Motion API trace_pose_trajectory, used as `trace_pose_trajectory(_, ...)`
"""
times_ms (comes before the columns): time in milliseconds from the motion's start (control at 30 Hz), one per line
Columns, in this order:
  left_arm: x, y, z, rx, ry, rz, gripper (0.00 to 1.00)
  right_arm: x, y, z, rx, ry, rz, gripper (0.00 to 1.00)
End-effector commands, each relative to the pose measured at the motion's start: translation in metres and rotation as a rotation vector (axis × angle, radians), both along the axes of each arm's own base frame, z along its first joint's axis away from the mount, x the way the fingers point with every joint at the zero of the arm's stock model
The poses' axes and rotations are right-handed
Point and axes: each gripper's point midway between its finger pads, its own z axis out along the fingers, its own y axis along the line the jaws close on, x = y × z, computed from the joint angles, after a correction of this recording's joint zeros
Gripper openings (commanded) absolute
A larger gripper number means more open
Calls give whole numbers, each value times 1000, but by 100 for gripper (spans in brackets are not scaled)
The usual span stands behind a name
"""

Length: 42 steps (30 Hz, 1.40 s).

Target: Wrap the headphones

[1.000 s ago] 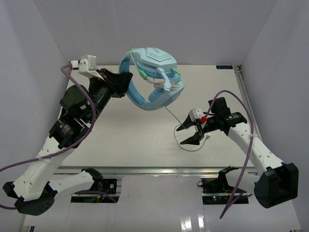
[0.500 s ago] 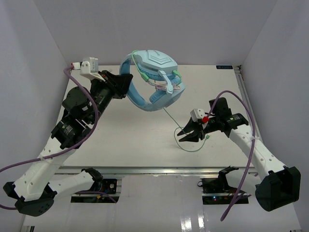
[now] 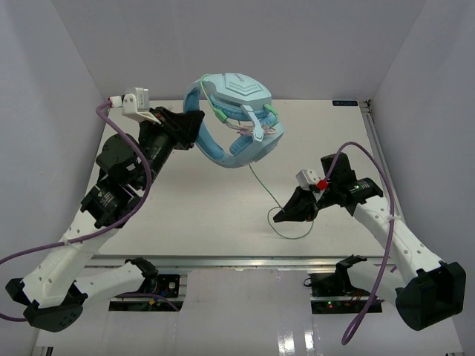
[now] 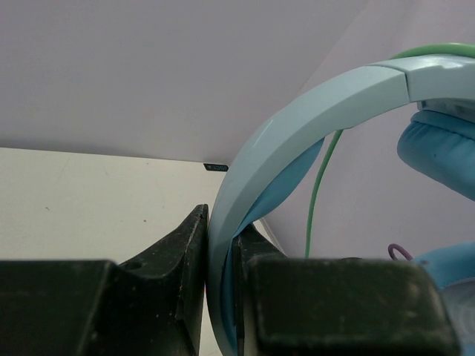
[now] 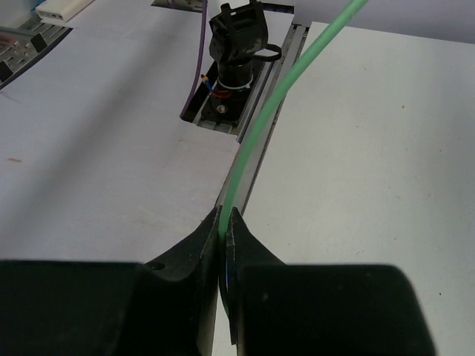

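The light blue headphones (image 3: pixel 236 119) hang in the air above the far middle of the table, held by their band. My left gripper (image 3: pixel 194 126) is shut on that band (image 4: pixel 245 185), the jaws pressed on both sides of it. A thin pale-green cable (image 3: pixel 261 181) runs down from the earcups to a loop in the air above the table. My right gripper (image 3: pixel 280 216) is shut on this cable (image 5: pixel 256 141) near the loop, well above the table's front right. Part of the cable is wound around the earcups.
Thick purple robot cables (image 3: pixel 369 157) trail along both arms. The table's metal front rail (image 3: pixel 245 262) and the arm base (image 5: pixel 236 52) lie close to the right gripper. White walls enclose the table on three sides.
The right gripper was open beside the cable loop and has shut on the cable, rising slightly and moving nearer. The left arm and headphones have barely moved.
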Motion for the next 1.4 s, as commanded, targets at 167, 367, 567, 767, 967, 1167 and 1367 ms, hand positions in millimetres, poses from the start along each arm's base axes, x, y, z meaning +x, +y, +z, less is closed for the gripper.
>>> trace_pose_trajectory(167,-11,5,36,-149,-84,-22,0,-7,-3,-3,-53,-182,3,8)
trace_pose_trajectory(367,-10,0,32,-154,-80,-39,0,-13,-7,-6,-55,-368,52,8)
trace_pose_trajectory(567,-5,-4,23,-149,-65,-39,0,-15,-9,-8,-72,-451,75,8)
trace_pose_trajectory(767,0,-4,17,-162,-44,-18,0,-13,-10,-13,-94,-456,66,8)
trace_pose_trajectory(967,12,0,3,-189,5,42,0,2,-10,-19,-164,-455,5,8)
trace_pose_trajectory(1167,32,8,-19,-199,68,157,0,24,-11,-22,-256,-442,-105,8)
trace_pose_trajectory(1367,56,20,-49,-179,102,307,0,47,-14,-24,-342,-466,-207,8)
